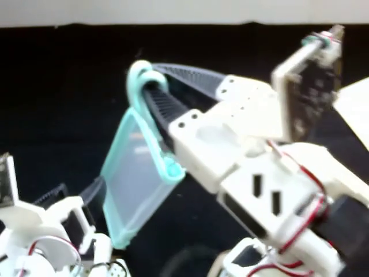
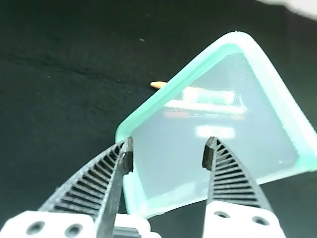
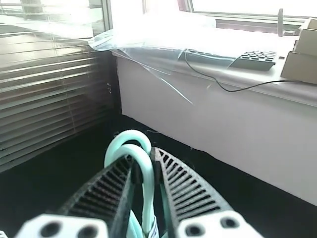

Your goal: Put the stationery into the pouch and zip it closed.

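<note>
A translucent pouch (image 1: 135,179) with a mint-green border hangs tilted above the black table. My right gripper (image 1: 154,95) is shut on the green loop (image 1: 140,74) at the pouch's upper end. In the right wrist view the loop (image 3: 130,146) is pinched between the ribbed black fingers (image 3: 171,186) of that gripper (image 3: 144,171). My left gripper (image 2: 168,153) is open at the pouch's (image 2: 213,134) lower corner, which shows between its spread fingertips. In the high view it (image 1: 78,193) sits at the lower left beside the pouch's edge. A small orange tip (image 2: 157,85) lies on the table beyond the pouch.
The black table (image 1: 57,104) runs back to a white wall (image 3: 237,129). A white sheet (image 1: 354,107) lies at the right edge. Window blinds (image 3: 44,94) and a sill with a keyboard (image 3: 252,58) stand behind the table.
</note>
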`<action>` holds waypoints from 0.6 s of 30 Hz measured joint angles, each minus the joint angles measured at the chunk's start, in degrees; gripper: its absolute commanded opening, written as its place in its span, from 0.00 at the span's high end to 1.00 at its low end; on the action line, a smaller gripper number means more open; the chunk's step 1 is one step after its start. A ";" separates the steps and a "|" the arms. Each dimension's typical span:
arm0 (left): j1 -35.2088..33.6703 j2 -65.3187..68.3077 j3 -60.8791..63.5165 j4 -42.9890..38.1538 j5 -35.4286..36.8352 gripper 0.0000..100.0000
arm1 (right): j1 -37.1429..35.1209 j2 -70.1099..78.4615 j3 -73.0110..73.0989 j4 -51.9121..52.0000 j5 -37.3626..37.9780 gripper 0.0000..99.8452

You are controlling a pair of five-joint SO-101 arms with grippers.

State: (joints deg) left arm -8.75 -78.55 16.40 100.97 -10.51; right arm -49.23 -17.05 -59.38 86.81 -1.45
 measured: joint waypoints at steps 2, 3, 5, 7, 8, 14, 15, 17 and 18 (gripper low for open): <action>0.00 -0.09 0.26 0.00 2.64 0.76 | -1.14 2.37 0.00 -1.85 0.00 0.99; 0.00 -0.09 0.26 0.00 3.60 0.76 | -1.85 3.60 0.09 -2.64 0.00 0.99; 0.00 -0.62 0.26 0.00 4.75 0.76 | -2.90 5.80 0.09 -4.22 -0.97 0.99; -0.09 -0.79 0.26 0.00 5.27 0.76 | -3.52 7.82 -0.97 -6.15 -2.46 0.99; -0.09 -0.79 0.26 0.00 5.45 0.76 | -3.60 9.05 -2.37 -6.86 -2.99 0.99; 0.00 -0.79 -1.93 0.00 5.63 0.76 | -5.19 18.64 -14.33 -8.26 -4.13 0.99; 0.00 -0.79 -3.52 0.00 5.63 0.76 | -5.71 20.31 -16.35 -8.35 -4.13 0.99; 0.00 -0.79 -7.03 0.00 5.63 0.76 | -6.86 23.38 -19.60 -8.35 -4.13 0.99; 0.00 -0.79 -8.62 0.00 5.63 0.76 | -7.38 24.79 -20.92 -8.35 -4.22 0.99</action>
State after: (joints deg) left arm -8.75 -79.34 7.78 100.97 -4.88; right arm -56.62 7.74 -80.31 78.46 -5.67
